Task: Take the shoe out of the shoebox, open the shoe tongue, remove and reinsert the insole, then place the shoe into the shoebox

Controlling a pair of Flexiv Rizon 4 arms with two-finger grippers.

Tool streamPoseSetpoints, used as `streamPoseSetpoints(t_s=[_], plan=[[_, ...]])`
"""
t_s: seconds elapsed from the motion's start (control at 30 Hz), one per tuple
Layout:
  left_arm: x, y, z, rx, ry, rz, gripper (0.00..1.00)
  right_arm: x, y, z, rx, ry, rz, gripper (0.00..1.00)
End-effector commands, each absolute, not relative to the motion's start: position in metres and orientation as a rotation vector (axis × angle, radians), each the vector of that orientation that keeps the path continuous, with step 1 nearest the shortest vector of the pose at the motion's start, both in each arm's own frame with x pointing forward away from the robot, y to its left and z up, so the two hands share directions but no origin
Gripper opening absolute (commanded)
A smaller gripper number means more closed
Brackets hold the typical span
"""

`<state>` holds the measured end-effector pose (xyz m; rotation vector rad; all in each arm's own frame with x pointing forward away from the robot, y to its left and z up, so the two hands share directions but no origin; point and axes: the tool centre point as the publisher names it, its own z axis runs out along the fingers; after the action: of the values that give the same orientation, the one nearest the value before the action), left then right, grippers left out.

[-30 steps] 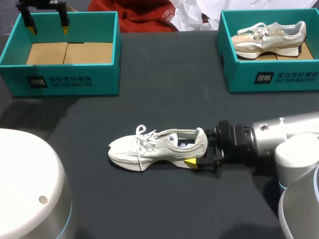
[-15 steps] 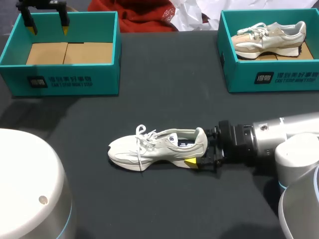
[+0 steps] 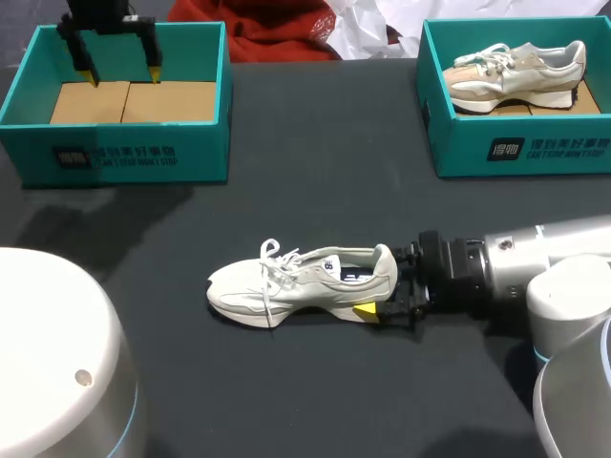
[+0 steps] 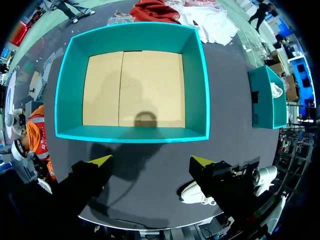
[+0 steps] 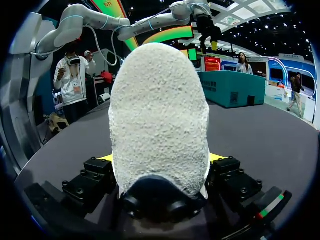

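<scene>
A pale white shoe (image 3: 304,280) stands on its sole out on the dark counter (image 3: 315,172), near the middle and well apart from both boxes, its toe pointing towards my left side and its heel towards my right arm (image 3: 535,262). The laces lie loose over the tongue, and the opening shows a dark printed patch inside. The right claw (image 3: 380,291) reaches in low over the counter and is closed on the heel: one yellow tip (image 3: 365,309) shows against the near side of the sole, and in the right wrist view the rough white heel (image 5: 159,120) fills the space between the two fingers (image 5: 95,175), with a sliver of yellow on each side pressed to it. The left claw (image 3: 119,69) hangs over the far left corner of the counter, above the teal box (image 3: 124,153) there, its fingers spread wide and holding nothing. From the left wrist view that box (image 4: 132,134) lies ahead of the spread tips (image 4: 100,161), and only its bare cardboard floor and the claw's shadow show inside. The toe of the shoe (image 4: 192,192) peeks out beside one finger. At the far right corner stands a second teal box (image 3: 520,148) with another pale shoe (image 3: 516,72) lying inside it, its toe towards the counter's middle
</scene>
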<state>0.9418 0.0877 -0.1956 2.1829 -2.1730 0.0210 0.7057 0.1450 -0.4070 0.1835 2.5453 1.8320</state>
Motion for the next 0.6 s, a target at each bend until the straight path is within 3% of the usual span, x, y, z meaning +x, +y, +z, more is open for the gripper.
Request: streamPoseSetpoints(t_s=[0.03,0.33,0.6], plan=[[0.895,0.066,-0.188,2.21,-2.213,0.083,1.0,0.706,0.146,-0.408,0.186,2.548,1.828,0.0],[0.836,0.009,-0.174,2.141,-2.215,0.046,1.0,0.706,0.146,-0.408,0.186,2.548,1.828,0.0],[0.836,0.009,-0.174,2.141,-2.215,0.046,1.0,0.706,0.146,-0.408,0.186,2.548,1.828,0.0]])
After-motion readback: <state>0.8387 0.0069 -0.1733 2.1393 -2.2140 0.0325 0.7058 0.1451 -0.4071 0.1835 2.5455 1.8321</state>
